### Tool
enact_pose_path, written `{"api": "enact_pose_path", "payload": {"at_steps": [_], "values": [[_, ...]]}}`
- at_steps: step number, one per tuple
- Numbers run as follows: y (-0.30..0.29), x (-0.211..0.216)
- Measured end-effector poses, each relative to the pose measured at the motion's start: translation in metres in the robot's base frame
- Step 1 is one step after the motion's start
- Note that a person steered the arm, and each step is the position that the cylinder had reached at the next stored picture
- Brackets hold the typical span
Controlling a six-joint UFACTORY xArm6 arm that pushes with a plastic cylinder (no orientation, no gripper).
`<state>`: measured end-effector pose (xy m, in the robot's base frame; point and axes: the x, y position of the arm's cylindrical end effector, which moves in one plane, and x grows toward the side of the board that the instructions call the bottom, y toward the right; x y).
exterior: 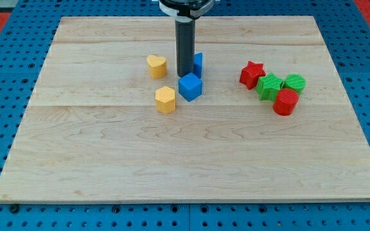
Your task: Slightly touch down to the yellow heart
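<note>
The yellow heart [157, 65] lies on the wooden board [191, 160], left of centre toward the view's top. My tip [184, 75] stands to its right, a short gap apart, not touching it. The tip is just behind a blue cube [190, 86] and in front of another blue block [198, 63], which the rod partly hides. A yellow hexagonal block [165, 99] lies below the heart, left of the blue cube.
On the view's right sits a cluster: a red star [252, 74], a green star [270, 85], a green round block [295, 82] and a red block [286, 102]. Blue pegboard surrounds the board.
</note>
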<state>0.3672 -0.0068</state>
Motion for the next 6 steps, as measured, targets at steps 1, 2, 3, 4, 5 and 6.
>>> {"api": "enact_pose_path", "payload": {"at_steps": [1, 2, 3, 4, 5, 6], "values": [[-0.034, 0.003], [-0.056, 0.02], [-0.054, 0.022], [-0.037, 0.042], [-0.033, 0.048], [-0.037, 0.048]]}}
